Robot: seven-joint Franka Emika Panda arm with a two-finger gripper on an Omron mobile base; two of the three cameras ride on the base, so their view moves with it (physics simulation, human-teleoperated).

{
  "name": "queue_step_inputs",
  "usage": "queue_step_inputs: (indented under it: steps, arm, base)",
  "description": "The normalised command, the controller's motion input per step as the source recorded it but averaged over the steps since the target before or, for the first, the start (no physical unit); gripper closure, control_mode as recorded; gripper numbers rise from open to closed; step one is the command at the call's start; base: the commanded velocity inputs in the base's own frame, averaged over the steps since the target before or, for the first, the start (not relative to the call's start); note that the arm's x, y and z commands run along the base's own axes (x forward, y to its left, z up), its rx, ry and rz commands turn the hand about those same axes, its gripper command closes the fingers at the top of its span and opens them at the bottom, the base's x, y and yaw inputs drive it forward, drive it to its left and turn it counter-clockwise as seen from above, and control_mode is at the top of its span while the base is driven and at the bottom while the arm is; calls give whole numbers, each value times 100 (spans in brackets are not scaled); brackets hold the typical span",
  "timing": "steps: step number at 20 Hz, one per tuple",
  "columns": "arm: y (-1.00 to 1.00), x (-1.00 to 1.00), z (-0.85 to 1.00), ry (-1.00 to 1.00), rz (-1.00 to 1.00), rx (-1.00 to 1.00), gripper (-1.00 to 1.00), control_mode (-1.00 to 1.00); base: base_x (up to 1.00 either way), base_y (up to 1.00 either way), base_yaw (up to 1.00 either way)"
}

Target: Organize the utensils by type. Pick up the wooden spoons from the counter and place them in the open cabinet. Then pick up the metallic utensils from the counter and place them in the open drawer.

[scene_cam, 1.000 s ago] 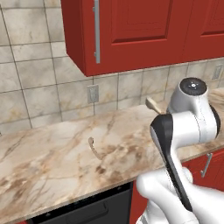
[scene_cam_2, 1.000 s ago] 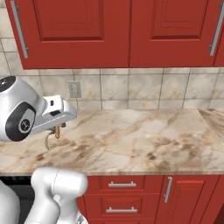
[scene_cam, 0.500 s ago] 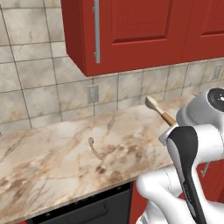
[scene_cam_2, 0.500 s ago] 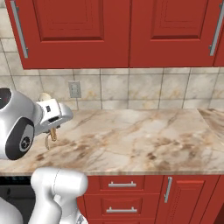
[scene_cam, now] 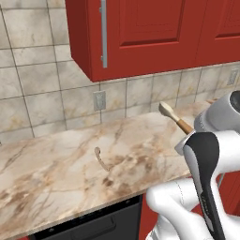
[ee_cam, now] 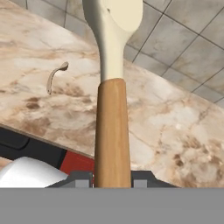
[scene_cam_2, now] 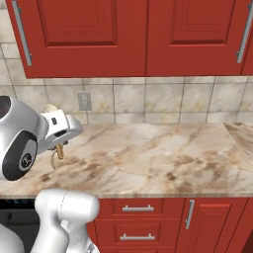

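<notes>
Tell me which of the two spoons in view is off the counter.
The wooden spoon with the orange-brown handle, clamped in the gripper and lifted above the counter. The other, a small pale spoon, lies flat on the stone.

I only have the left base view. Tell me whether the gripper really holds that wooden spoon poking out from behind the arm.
Observer: Yes. In the hand view the gripper is shut on the wooden spoon with the pale bowl and orange-brown handle, and the handle sits squarely between its tips.
Operator: Now report what is under the beige marbled counter further right.
Observer: The right base view shows two red drawers with short silver bar handles below the counter, stacked one above the other. Both are shut.
</notes>
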Motion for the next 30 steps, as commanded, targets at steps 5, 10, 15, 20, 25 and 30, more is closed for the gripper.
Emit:
queue_step_inputs:
  steps: [5, 10, 15, 20, 25, 30]
  arm:
    - [0, 0, 0, 0, 0, 0, 100, -100]
    - [0, 0, 0, 0, 0, 0, 100, -100]
    - [0, 0, 0, 0, 0, 0, 100, 100]
    - [0, 0, 0, 0, 0, 0, 100, 100]
    - [0, 0, 0, 0, 0, 0, 100, 100]
    - [0, 0, 0, 0, 0, 0, 100, 100]
  base:
    - [0, 0, 0]
    - [0, 0, 0]
    - [-6, 0, 0]
    - [-76, -11, -2]
    - [-97, -32, -18]
    - [-14, -8, -11]
